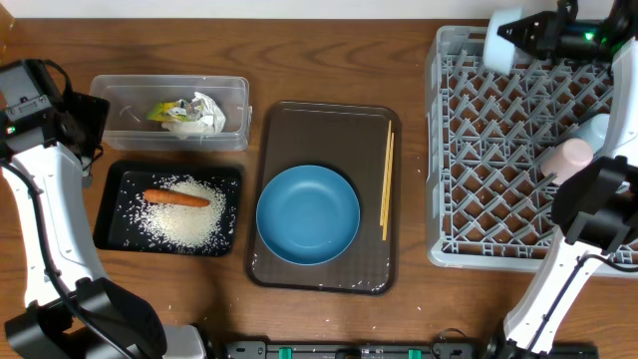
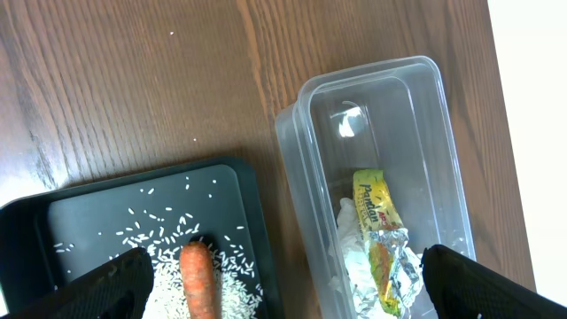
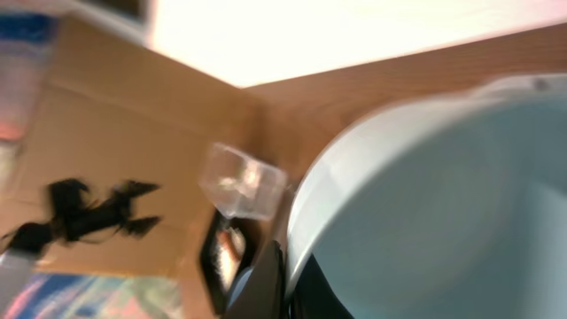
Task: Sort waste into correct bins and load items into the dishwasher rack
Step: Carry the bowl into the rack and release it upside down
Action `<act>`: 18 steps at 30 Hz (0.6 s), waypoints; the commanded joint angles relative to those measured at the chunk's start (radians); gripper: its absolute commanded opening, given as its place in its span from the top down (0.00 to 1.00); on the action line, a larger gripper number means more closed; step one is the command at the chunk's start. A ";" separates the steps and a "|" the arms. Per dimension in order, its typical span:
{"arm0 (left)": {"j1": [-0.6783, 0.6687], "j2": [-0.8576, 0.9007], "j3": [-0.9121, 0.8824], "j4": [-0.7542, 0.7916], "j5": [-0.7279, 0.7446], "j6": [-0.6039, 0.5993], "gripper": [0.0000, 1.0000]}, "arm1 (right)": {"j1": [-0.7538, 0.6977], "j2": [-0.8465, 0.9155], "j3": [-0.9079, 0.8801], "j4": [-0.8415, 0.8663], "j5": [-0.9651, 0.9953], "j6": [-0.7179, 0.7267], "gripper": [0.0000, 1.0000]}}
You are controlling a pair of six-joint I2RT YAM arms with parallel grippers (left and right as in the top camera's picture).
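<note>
My right gripper (image 1: 520,32) is shut on the rim of the small light-blue cup (image 1: 497,47) (image 3: 443,204), which it holds above the far left corner of the grey dishwasher rack (image 1: 498,160). A pale cup (image 1: 572,158) lies in the rack at the right, partly behind my right arm. The blue bowl (image 1: 307,214) and the chopsticks (image 1: 387,184) rest on the brown tray (image 1: 319,125). The carrot (image 1: 176,197) (image 2: 197,279) and rice (image 1: 184,221) lie in the black tray (image 1: 115,214). The clear tub (image 1: 130,95) (image 2: 372,97) holds tissue (image 1: 204,118) and the wrapper (image 2: 376,208). My left gripper (image 2: 297,288) hangs open above both bins.
The brown serving tray sits between the bins and the rack. A few stray rice grains (image 1: 171,317) lie on the wooden table in front of the black tray. The table's far edge runs just past the clear tub.
</note>
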 commanded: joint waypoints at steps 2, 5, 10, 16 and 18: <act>0.004 -0.002 0.011 0.000 -0.008 0.009 0.02 | -0.023 0.008 -0.126 0.123 -0.270 0.024 0.99; 0.004 -0.002 0.011 0.000 -0.008 0.009 0.02 | -0.041 0.008 -0.195 0.205 -0.242 0.118 0.99; 0.004 -0.002 0.011 0.000 -0.008 0.009 0.02 | -0.070 0.008 -0.220 0.188 -0.084 0.180 0.99; 0.004 -0.002 0.011 0.000 -0.008 0.010 0.02 | -0.091 0.009 -0.220 0.112 0.075 0.180 0.99; 0.004 -0.002 0.011 0.000 -0.008 0.010 0.01 | -0.094 0.008 -0.220 0.087 0.131 0.180 0.99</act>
